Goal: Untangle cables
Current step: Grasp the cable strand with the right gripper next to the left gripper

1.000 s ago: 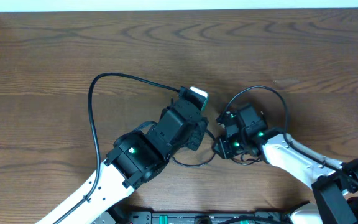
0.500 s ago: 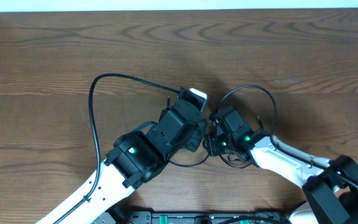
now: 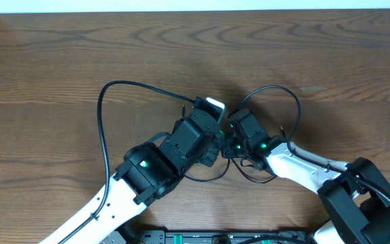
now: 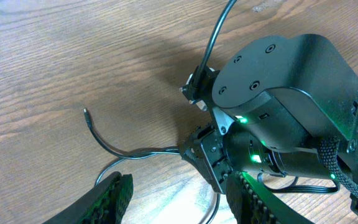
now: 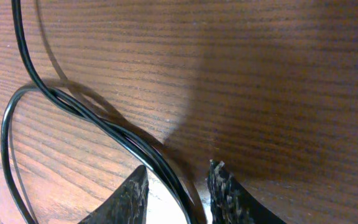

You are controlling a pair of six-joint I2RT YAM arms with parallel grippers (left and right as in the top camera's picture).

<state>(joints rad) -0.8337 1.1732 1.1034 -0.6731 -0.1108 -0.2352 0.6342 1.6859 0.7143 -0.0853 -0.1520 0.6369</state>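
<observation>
Spreading across the whole view, the brown wooden table (image 3: pixel 59 54) carried everything. The left arm (image 3: pixel 151 166) reached in from the near left and the right arm (image 3: pixel 303 169) from the near right, their heads almost touching at mid-table. The left gripper (image 4: pixel 179 186) stood with its fingers wide apart, clamping nothing. The right gripper (image 5: pixel 179 168) also had its jaws parted, with black strands passing loosely between them. The left arm's own camera lead swept a wide loop left of the arms, with the right arm's lead in a smaller loop just beyond the right gripper. One small plug end (image 4: pixel 85 112) lay on bare wood.
</observation>
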